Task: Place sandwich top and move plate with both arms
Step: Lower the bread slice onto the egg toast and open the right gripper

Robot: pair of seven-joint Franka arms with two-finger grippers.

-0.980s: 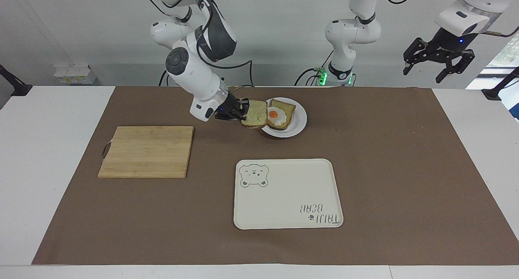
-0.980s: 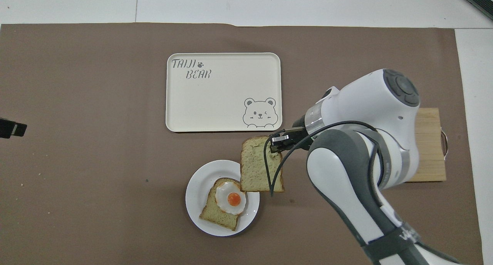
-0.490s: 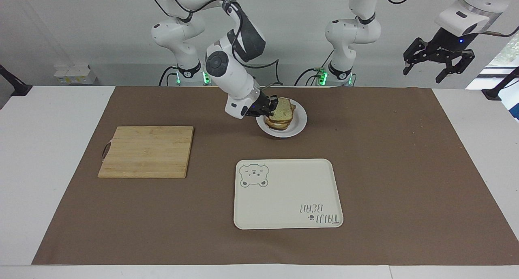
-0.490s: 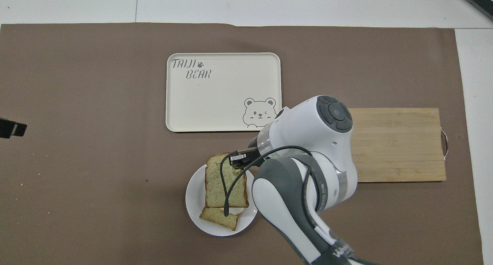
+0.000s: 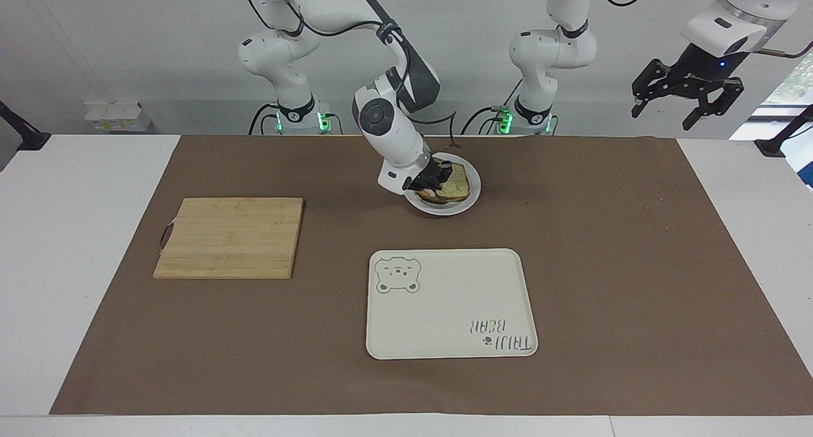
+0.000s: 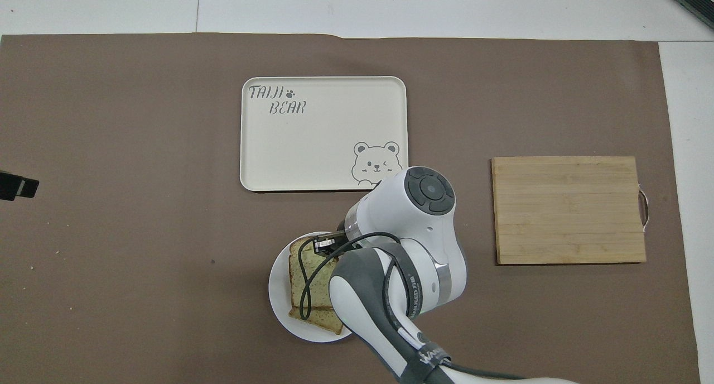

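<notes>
The sandwich top (image 5: 456, 181) (image 6: 305, 275), a pale speckled slice, lies flat over the lower bread slice (image 6: 317, 318) on the small white plate (image 5: 474, 189) (image 6: 277, 289). It covers the egg fully. My right gripper (image 5: 437, 176) (image 6: 325, 244) is shut on the end of the slice toward the right arm's end of the table, low over the plate. The right arm hides part of the plate in the overhead view. My left gripper (image 5: 688, 100) waits open and empty, raised high off the table's edge at the left arm's end.
A cream bear tray (image 5: 444, 351) (image 6: 323, 144) lies farther from the robots than the plate. A wooden cutting board (image 5: 228, 237) (image 6: 569, 208) lies toward the right arm's end. A brown mat (image 5: 603, 265) covers the table.
My right gripper carried the slice from beside the plate to above the egg slice and came down lower. The egg is now covered. The left arm has not moved.
</notes>
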